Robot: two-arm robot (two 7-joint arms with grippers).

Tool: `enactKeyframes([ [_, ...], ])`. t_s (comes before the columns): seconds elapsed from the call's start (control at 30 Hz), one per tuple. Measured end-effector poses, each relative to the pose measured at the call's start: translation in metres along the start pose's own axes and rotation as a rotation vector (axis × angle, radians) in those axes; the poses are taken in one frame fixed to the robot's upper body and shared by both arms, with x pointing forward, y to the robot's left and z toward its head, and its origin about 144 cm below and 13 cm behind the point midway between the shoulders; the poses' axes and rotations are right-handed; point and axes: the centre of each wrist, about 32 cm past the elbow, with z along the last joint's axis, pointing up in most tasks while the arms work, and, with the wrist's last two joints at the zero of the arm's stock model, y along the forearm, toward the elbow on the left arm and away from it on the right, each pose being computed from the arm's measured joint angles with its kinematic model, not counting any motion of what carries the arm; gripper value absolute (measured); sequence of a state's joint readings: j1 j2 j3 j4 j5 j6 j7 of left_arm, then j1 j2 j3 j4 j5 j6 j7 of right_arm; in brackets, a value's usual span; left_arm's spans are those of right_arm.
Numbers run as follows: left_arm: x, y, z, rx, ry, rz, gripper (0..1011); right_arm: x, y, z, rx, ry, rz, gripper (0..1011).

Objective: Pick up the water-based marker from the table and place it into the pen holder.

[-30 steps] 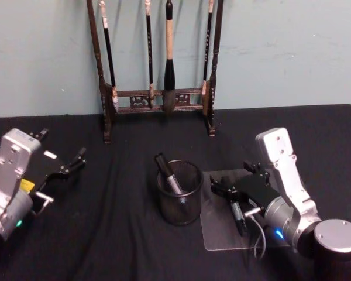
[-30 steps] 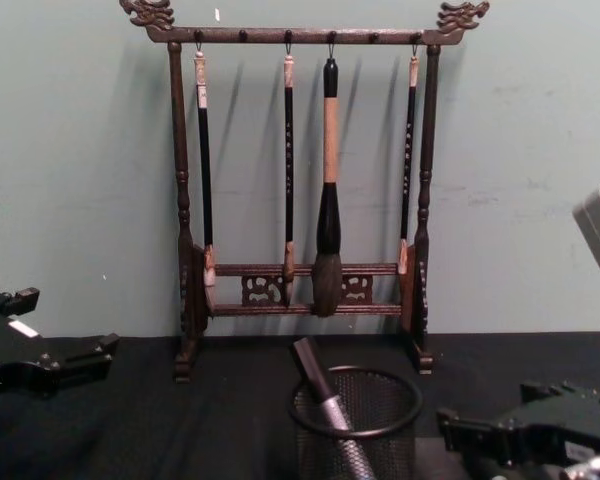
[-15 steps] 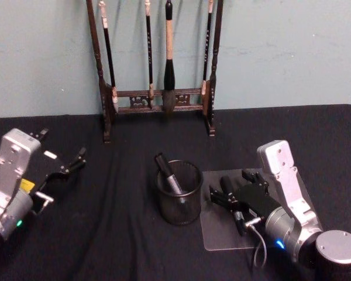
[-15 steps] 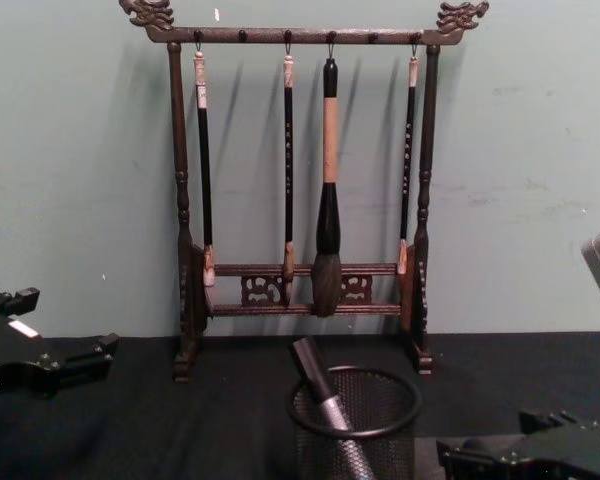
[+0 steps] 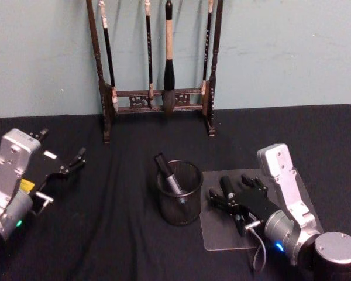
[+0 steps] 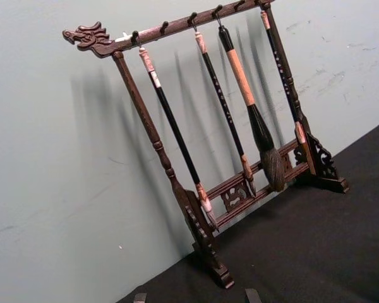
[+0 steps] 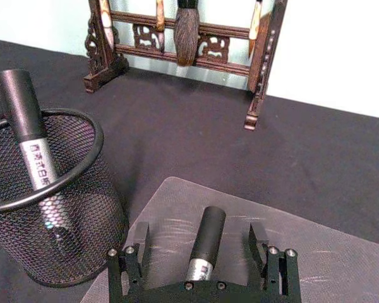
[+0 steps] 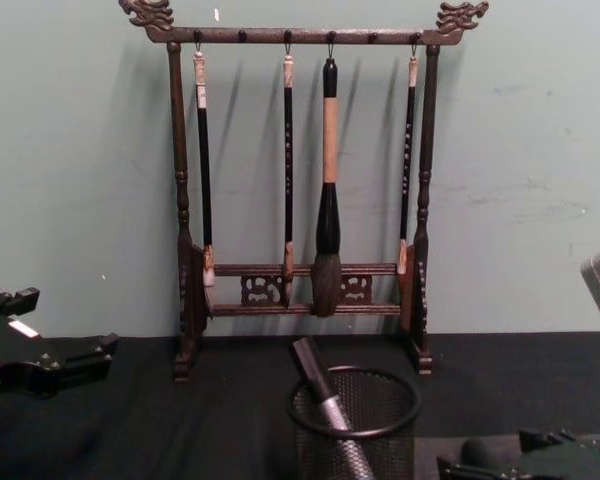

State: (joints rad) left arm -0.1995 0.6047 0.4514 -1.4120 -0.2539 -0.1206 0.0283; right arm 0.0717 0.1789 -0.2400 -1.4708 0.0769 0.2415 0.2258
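A water-based marker (image 7: 205,247), grey barrel with a black cap, lies flat on a clear plastic mat (image 7: 322,252) on the black table (image 5: 117,234). My right gripper (image 7: 199,237) is open and low over the mat, one finger on each side of the marker with a gap on both sides. From the head view the same marker (image 5: 226,185) sits just right of the pen holder (image 5: 179,193), a black mesh cup, with the right gripper (image 5: 229,193) around it. Another marker (image 5: 168,174) leans inside the pen holder. My left gripper (image 5: 70,167) rests open at the far left.
A tall dark wooden brush rack (image 5: 158,93) with several hanging brushes stands at the back of the table against the green wall. The pen holder (image 7: 44,208) is close beside the right gripper's finger. Black cloth stretches bare between the left gripper and the holder.
My right gripper has sunk lower onto the mat and slid back slightly, now straddling the marker. The left arm and the pen holder have not moved.
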Motion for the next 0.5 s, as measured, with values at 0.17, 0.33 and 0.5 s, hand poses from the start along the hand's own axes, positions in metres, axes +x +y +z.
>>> enactKeyframes([
  [0.17, 0.0000, 0.0000, 0.0000, 0.000, 0.000, 0.000, 1009, 0.0005, 0.0007, 0.0001, -0.013, 0.013, 0.003, 1000],
  [0.33, 0.0000, 0.0000, 0.0000, 0.000, 0.000, 0.000, 1009, 0.0007, 0.0016, -0.0006, -0.025, 0.024, 0.005, 1000],
  [0.5, 0.0000, 0.0000, 0.0000, 0.000, 0.000, 0.000, 1009, 0.0006, 0.0023, -0.0012, -0.031, 0.026, 0.005, 1000],
])
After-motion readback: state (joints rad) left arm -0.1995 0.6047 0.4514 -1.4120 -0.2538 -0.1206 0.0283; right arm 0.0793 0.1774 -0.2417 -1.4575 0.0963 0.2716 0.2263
